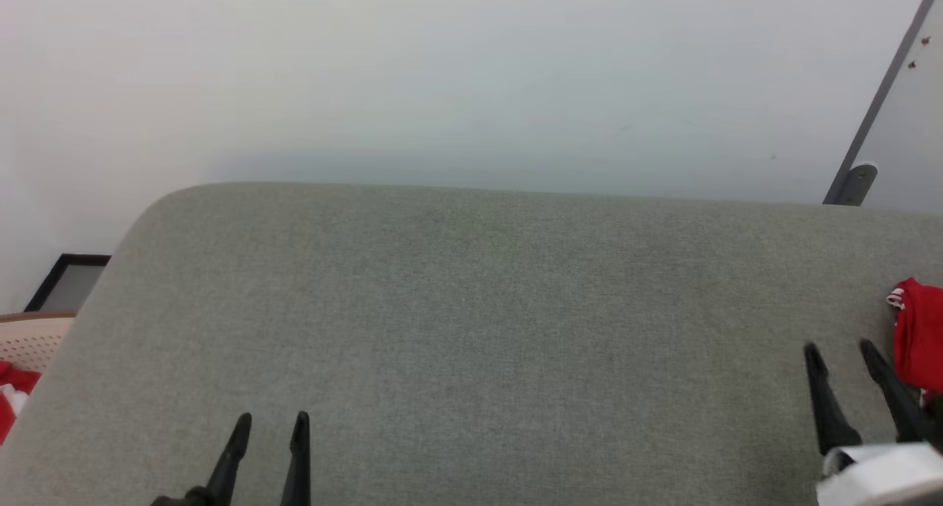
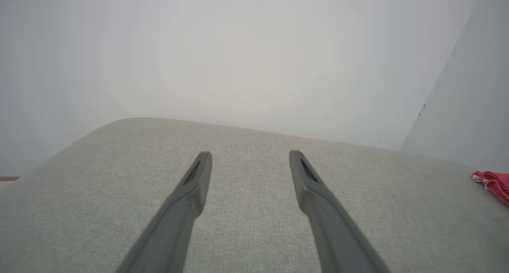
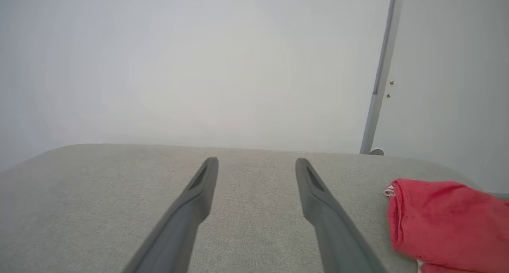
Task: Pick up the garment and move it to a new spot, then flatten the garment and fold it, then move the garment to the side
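Garment (image 3: 449,221): compact red bundle at the grey cushion's (image 1: 471,329) right edge, seemingly folded and set aside; left gripper (image 1: 272,419), right gripper (image 1: 840,348): jaws apart, empty, above cushion; little apparently remains.

The red soft-fabric garment (image 1: 919,336) runs off the head view's right edge, while a red-and-white cloth (image 1: 11,384) in a pale perforated basket (image 1: 37,342) is cut by its left edge.
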Tool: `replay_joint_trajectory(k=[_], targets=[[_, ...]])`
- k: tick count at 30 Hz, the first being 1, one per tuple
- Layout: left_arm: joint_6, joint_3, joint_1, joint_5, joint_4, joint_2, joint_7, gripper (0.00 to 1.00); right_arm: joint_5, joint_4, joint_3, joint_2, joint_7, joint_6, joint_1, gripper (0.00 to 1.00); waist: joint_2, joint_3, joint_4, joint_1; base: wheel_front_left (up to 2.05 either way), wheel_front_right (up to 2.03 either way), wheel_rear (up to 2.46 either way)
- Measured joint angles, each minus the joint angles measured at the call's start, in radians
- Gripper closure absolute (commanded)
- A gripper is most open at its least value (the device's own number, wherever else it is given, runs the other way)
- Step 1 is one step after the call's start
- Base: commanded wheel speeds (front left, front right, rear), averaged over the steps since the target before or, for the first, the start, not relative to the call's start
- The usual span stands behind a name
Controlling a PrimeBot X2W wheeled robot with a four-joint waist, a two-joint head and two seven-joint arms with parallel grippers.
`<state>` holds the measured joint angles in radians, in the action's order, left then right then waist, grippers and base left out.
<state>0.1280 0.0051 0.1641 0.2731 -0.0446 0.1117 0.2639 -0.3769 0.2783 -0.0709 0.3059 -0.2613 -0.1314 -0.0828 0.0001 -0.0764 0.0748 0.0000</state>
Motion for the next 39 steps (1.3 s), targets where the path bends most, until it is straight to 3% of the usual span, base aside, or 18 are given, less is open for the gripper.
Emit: replay_joint_trajectory(k=[12, 36, 37, 39], targets=[[0.0, -0.01, 0.042, -0.009, 0.057, 0.01, 0.0, 0.0, 0.045, -0.118, 0.087, -0.062, 0.001, 0.0, 0.117, 0.0, 0.0, 0.008, 0.0, 0.0, 0.0, 0.0, 0.0], [0.0, 0.009, 0.041, -0.039, 0.069, -0.005, 0.0, 0.0, 0.055, -0.14, 0.113, -0.081, 0.03, 0.0, 0.116, 0.0, 0.0, 0.026, -0.011, 0.0, 0.0, 0.0, 0.0], [0.0, 0.01, 0.041, -0.038, 0.071, -0.008, 0.0, 1.0, 0.055, -0.141, 0.113, -0.083, 0.032, 0.0, 0.116, 1.0, 0.0, 0.027, -0.011, 0.0001, 0.0, 0.0, 0.0], [0.0, 0.006, 0.045, -0.037, 0.053, -0.012, 0.0, 1.0, 0.053, -0.123, 0.11, -0.092, 0.033, 0.0, 0.121, 1.0, 0.0, 0.027, -0.011, 0.0, 0.0, 0.0, 0.0]])
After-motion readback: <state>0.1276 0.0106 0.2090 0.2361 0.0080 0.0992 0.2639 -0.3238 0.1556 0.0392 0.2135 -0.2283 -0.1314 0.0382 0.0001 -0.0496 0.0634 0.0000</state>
